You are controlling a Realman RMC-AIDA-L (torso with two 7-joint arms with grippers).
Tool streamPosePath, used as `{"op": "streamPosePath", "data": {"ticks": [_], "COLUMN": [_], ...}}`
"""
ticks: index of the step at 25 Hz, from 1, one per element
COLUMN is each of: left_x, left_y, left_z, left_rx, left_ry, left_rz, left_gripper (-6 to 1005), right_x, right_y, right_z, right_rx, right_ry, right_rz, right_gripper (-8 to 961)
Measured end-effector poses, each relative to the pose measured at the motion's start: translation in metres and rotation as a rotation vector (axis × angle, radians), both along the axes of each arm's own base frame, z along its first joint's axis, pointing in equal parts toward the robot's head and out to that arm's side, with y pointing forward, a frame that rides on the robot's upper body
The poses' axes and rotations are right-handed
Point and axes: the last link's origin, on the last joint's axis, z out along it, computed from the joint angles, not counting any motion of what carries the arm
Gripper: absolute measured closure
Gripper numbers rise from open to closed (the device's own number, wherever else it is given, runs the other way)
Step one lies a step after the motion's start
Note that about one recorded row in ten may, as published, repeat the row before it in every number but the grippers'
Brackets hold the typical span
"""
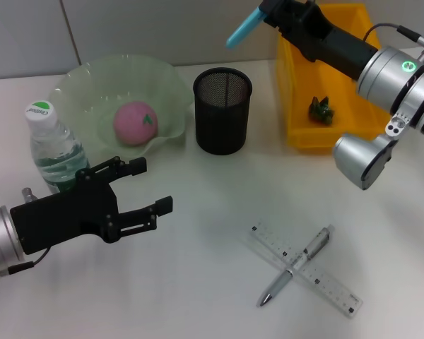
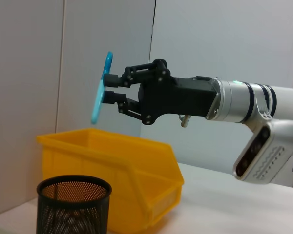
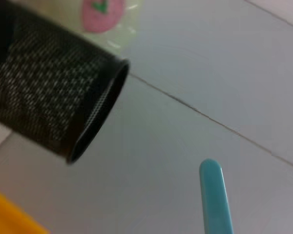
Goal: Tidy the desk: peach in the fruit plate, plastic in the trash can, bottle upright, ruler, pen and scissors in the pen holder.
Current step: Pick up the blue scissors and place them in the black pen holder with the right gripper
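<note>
The scissors (image 1: 242, 30), of which the light blue blade end and the handle show, are high in the air above the back edge of the desk (image 1: 212, 282), just behind and to the right of the black mesh pen holder (image 1: 222, 109). They look light and stiff, with a smooth, probably slippery handle, so a firm pinch across the flat of the middle seems the sensible hold. That is how the right gripper (image 2: 112, 90) has them: in the left wrist view its fingers are closed on the flat blue piece, which stands nearly upright with its ends free above and below the fingers. The holder's open mouth lies below and forward of the tool, between the green fruit plate (image 1: 78, 88) with the peach (image 1: 135, 122) and the yellow trash can (image 1: 300, 106).

The left gripper (image 1: 152, 187) hovers with its jaws apart over the front left of the desk, just beside the upright bottle (image 1: 51, 145).
</note>
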Motion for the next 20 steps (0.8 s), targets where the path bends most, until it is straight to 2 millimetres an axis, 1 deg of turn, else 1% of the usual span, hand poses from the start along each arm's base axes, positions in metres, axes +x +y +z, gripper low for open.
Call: {"op": "streamPosePath", "data": {"ticks": [2,4,5,8,12,16,17,20], "left_x": [-0.001,-0.001,-0.003,-0.004,-0.005,-0.007,-0.008,-0.007], "left_y": [-0.001,-0.002,-0.002,-0.003,-0.006,-0.008,-0.009,-0.009], "left_z": [-0.002,-0.003,-0.004,-0.006,-0.009,-0.011,-0.013,-0.013], "left_rx": [0.017,0.022,0.032,0.042,0.079,0.109,0.119,0.121], "left_ry": [-0.011,-0.012,-0.010,-0.006,-0.020,-0.027,-0.028,-0.028], "left_rz": [-0.001,-0.001,-0.003,-0.007,-0.011,-0.016,-0.019,-0.022], "left_gripper": [155,155,155,155,155,155,155,155], "right_x": [0.000,0.000,0.000,-0.001,-0.006,-0.006,-0.007,-0.009], "right_y": [0.000,-0.001,-0.001,-0.002,-0.001,0.003,0.007,0.010], "right_z": [-0.003,-0.005,-0.012,-0.017,-0.024,-0.028,-0.027,-0.026], "right_rx": [0.033,0.038,0.041,0.040,0.064,0.077,0.092,0.109], "right_ry": [-0.086,-0.113,-0.171,-0.213,-0.317,-0.376,-0.407,-0.439], "right_rz": [0.039,0.047,0.062,0.081,0.151,0.173,0.182,0.199], "right_gripper": [715,715,715,715,714,714,713,713]}}
